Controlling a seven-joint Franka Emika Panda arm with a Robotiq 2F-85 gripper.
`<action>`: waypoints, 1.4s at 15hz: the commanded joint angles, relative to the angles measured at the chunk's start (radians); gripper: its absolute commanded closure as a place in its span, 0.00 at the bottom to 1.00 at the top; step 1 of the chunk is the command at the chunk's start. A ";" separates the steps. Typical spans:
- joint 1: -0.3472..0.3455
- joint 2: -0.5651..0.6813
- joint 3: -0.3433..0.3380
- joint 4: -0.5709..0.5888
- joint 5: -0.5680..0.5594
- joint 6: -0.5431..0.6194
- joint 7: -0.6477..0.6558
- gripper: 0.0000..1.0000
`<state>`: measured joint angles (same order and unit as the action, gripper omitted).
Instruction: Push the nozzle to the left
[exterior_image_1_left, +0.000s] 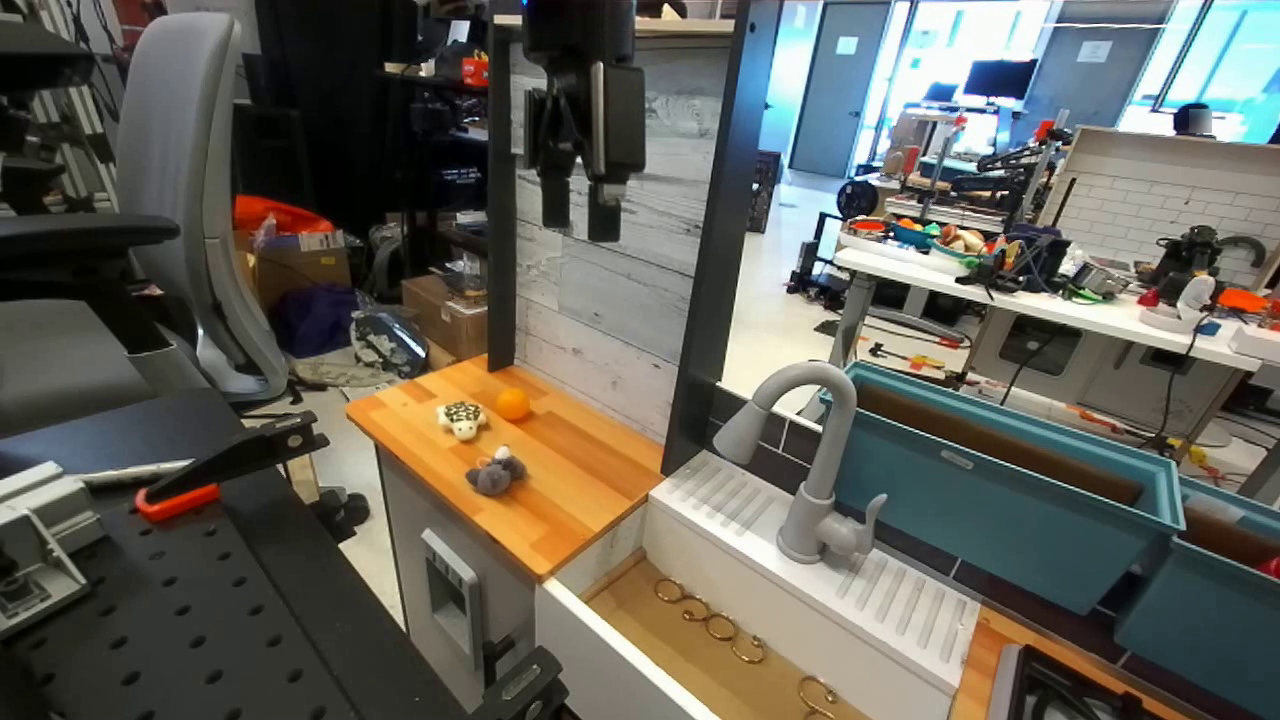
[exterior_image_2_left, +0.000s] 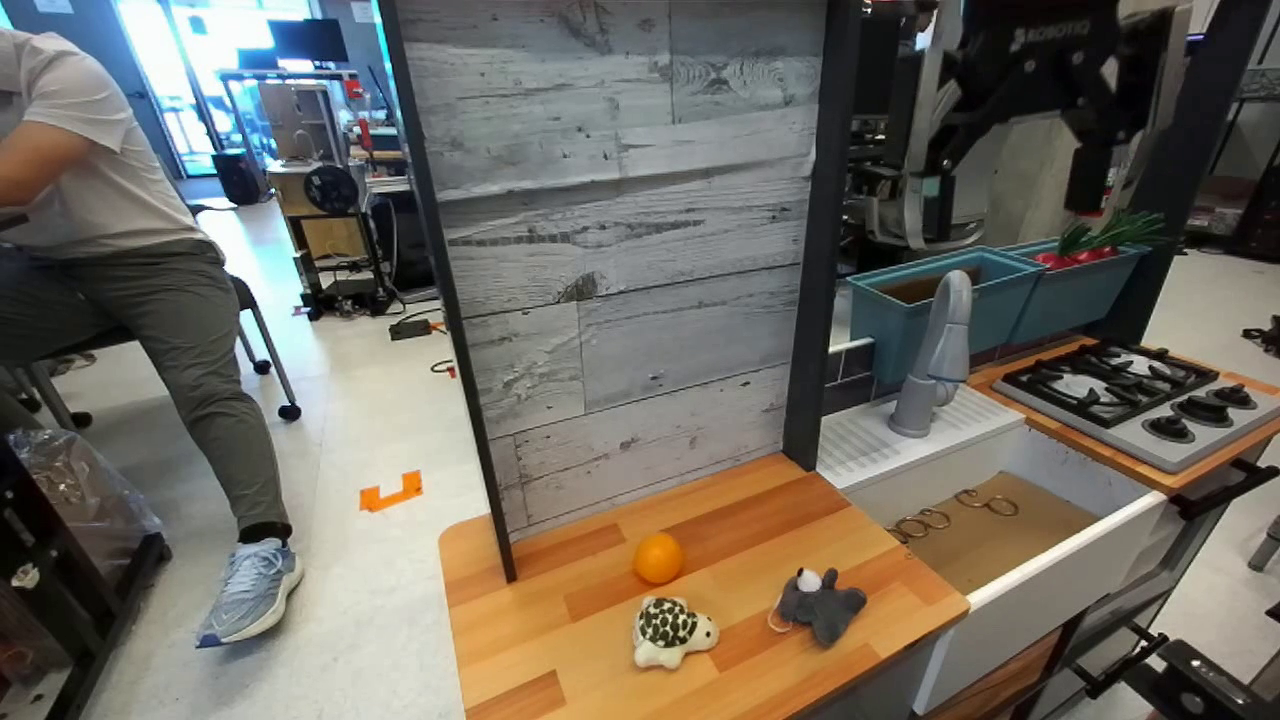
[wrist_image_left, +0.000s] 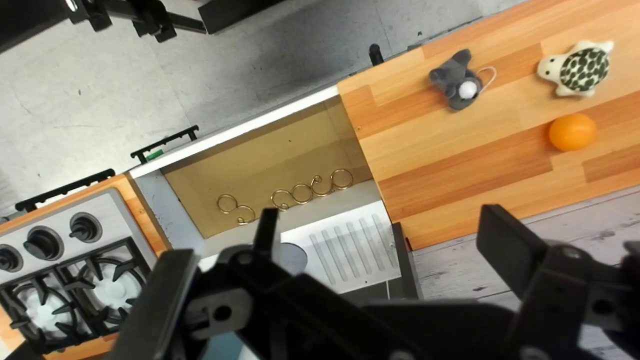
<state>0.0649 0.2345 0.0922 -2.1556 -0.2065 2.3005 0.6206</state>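
Where the white rectangular sink (exterior_image_2_left: 1045, 592) is backed by a ridged white ledge (exterior_image_1_left: 915, 600), the grey matte gooseneck faucet (exterior_image_1_left: 826, 455) is mounted upright, its arched spout (exterior_image_1_left: 803, 374) turned toward the orange-brown wooden countertop (exterior_image_1_left: 600, 480) beside the sink. At a level higher than the sink, and apart from the faucet, the black two-fingered robot gripper (exterior_image_1_left: 580, 222) is held tips downward; its fingers (wrist_image_left: 507, 247) are seen spread wide in the wrist view, in a released state. On the sink's brown floor, gold-coloured curled metal rings (wrist_image_left: 311, 192) are laid near the ledge. On the countertop, a grey plush mouse with a white nose (exterior_image_2_left: 825, 605) is placed nearest to the sink, while a white plush turtle with a dark-spotted shell (exterior_image_2_left: 670, 630) and a bright round orange (exterior_image_2_left: 658, 557) are set farther from it. Behind the sink, teal rectangular planters (exterior_image_1_left: 990, 500) are lined up, and red radishes with green leaves (exterior_image_2_left: 1095, 255) are contained in one. Across the sink from the countertop, a grey stovetop with black grates (exterior_image_2_left: 1115, 395) is fitted. Well apart from the sink, a seated person in grey trousers (exterior_image_2_left: 175, 320) is partly shown in an exterior view.
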 joint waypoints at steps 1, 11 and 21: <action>0.046 0.126 -0.063 0.101 -0.042 0.061 0.021 0.00; 0.159 0.299 -0.242 0.151 -0.115 0.322 0.098 0.00; 0.220 0.394 -0.366 0.138 -0.143 0.394 0.109 0.00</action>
<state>0.2594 0.6008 -0.2313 -2.0179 -0.3287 2.6587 0.7009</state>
